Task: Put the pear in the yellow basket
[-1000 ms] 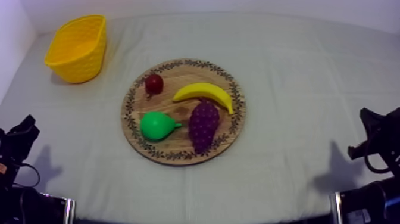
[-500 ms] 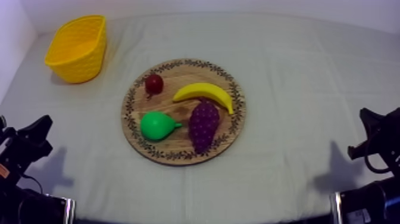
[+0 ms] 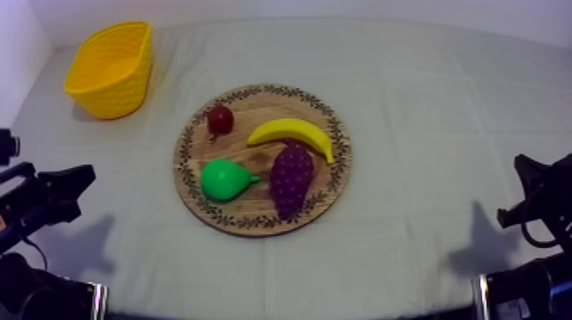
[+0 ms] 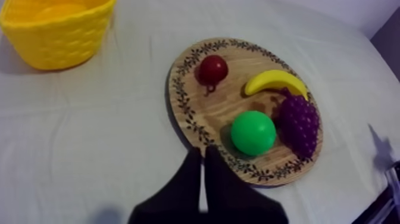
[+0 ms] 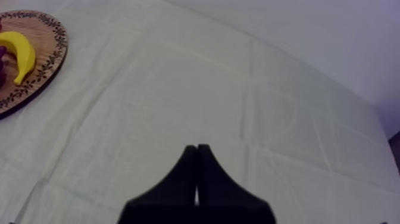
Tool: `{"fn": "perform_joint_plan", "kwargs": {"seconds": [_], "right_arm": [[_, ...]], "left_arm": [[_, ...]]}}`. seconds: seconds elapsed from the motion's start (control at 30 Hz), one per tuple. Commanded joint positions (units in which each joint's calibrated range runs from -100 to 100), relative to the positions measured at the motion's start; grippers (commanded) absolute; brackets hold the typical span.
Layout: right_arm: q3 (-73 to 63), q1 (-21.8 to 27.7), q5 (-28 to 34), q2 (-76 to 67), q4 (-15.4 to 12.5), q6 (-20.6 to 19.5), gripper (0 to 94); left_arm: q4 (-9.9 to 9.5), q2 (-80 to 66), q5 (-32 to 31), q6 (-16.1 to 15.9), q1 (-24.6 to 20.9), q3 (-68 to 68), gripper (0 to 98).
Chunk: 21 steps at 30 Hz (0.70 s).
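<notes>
A green pear (image 3: 225, 180) lies on the front left part of the round wooden board (image 3: 255, 157), its stem towards the grapes. The yellow basket (image 3: 111, 68) stands at the far left corner. My left gripper (image 3: 84, 177) hovers over the cloth left of the board, pointing at it. In the left wrist view its fingers lie together as a narrow wedge (image 4: 201, 152), shut on nothing, just short of the board's rim (image 4: 189, 119), with the pear (image 4: 253, 133) a little beyond. My right gripper (image 3: 522, 164) hovers at the right; its wedge (image 5: 196, 148) is shut over bare cloth.
Also on the board are a small red fruit (image 3: 220, 119), a banana (image 3: 294, 134) and a purple bunch of grapes (image 3: 290, 177) close beside the pear. The basket (image 4: 56, 33) stands upright, apart from the board, with cloth between them.
My left gripper has moved right, towards the board. The right arm and the fruit have stayed where they were.
</notes>
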Motion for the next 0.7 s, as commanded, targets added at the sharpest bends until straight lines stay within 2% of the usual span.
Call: {"fn": "perform_joint_plan", "kwargs": {"seconds": [0.0,0.2,0.4,0.53,0.67], "right_arm": [[0.0,0.0,0.0,0.0,0.0,0.0,0.4],[0.0,0.0,0.0,0.0,0.0,0.1,0.4],[0.0,-0.1,0.0,0.0,0.0,0.1,0.4],[0.0,-0.1,0.0,0.0,0.0,0.1,0.4],[0.0,-0.1,0.0,0.0,0.0,0.1,0.4]], "left_arm": [[0.97,6.5,2.7,0.7,0.2,-4.4,0.0],[3.78,17.8,8.1,3.3,-0.4,-12.7,0.0],[6.96,28.7,13.3,4.4,-2.3,-20.7,0.0],[7.5,35.4,13.8,4.2,-1.4,-24.0,0.0],[6.77,42.7,15.2,4.1,0.7,-29.0,0.0]]}}
